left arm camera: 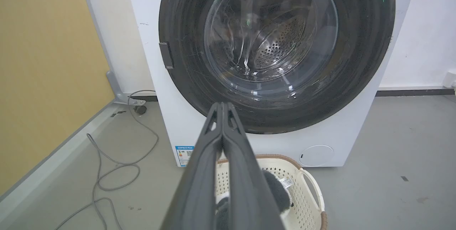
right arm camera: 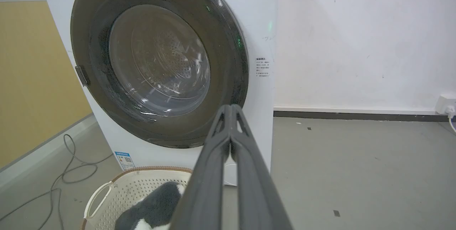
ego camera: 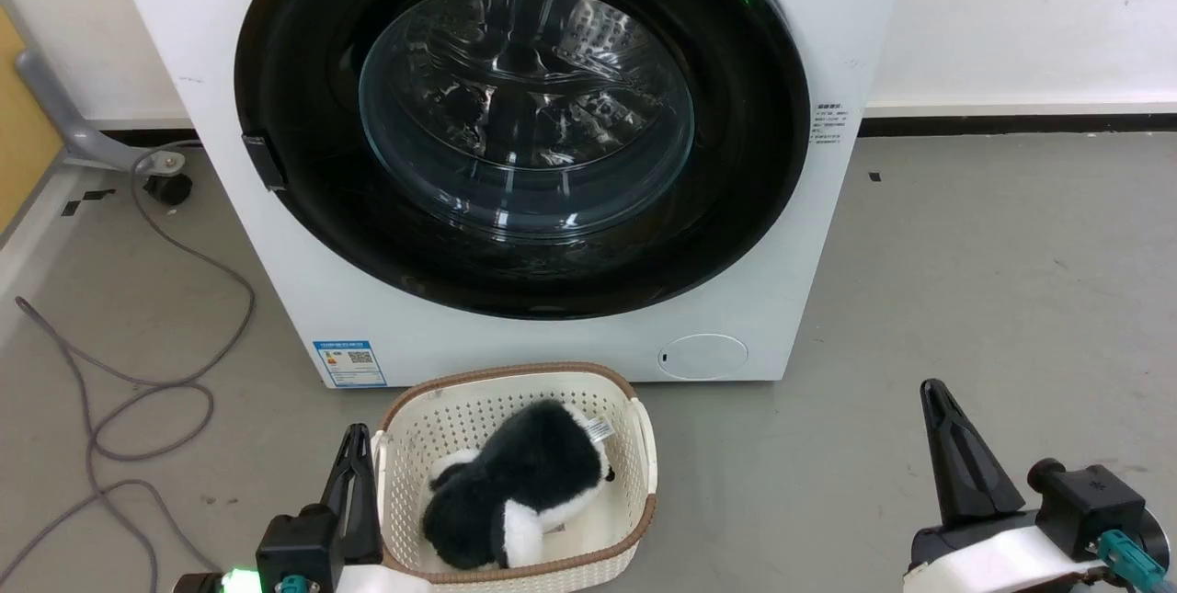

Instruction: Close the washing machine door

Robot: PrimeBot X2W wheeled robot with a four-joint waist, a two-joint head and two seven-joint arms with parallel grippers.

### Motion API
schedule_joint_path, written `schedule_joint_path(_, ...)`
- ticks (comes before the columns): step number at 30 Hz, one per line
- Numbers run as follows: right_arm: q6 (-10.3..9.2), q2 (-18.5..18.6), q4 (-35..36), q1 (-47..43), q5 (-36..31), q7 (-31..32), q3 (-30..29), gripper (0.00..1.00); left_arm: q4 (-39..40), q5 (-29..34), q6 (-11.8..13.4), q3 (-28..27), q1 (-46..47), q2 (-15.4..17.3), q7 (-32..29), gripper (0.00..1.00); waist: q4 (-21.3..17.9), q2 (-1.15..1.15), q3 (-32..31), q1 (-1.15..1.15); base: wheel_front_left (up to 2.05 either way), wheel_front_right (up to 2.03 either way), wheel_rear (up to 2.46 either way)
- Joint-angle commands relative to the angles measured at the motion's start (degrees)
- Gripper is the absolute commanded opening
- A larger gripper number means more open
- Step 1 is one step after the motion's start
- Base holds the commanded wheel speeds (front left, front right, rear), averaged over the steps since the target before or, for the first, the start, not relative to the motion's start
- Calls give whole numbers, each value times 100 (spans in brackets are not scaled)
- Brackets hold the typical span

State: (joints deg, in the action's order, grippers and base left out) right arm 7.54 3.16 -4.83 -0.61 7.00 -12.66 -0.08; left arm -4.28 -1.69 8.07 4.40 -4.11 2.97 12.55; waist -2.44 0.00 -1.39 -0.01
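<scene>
one washing machine with one round door, one blue label and one service cap. one cream basket, one black-and-white plush toy inside. one grey cable. two grippers: left gripper, right gripper.

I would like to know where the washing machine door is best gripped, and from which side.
Probably the small grey tab on the left edge of the washing machine door, approached from the robot's left. The door lies shut against the washing machine, its glossy black rim smooth and round; the tab alone offers an edge.
</scene>
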Motion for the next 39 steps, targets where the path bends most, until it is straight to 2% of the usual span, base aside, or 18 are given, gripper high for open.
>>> schedule_joint_path(1, -1, -5, 49, 11, -70, 49, 1, 0, 36, 28, -29, -27, 67, 0, -44, 0, 5, 0, 3, 1, 0, 0, 0)
schedule_joint_path(39, -3, -13, 204, 28, -295, 483, 3, 0, 176, 78, -307, -175, 189, -3, -477, 0, 90, 0, 51, 1, 0, 0, 0)
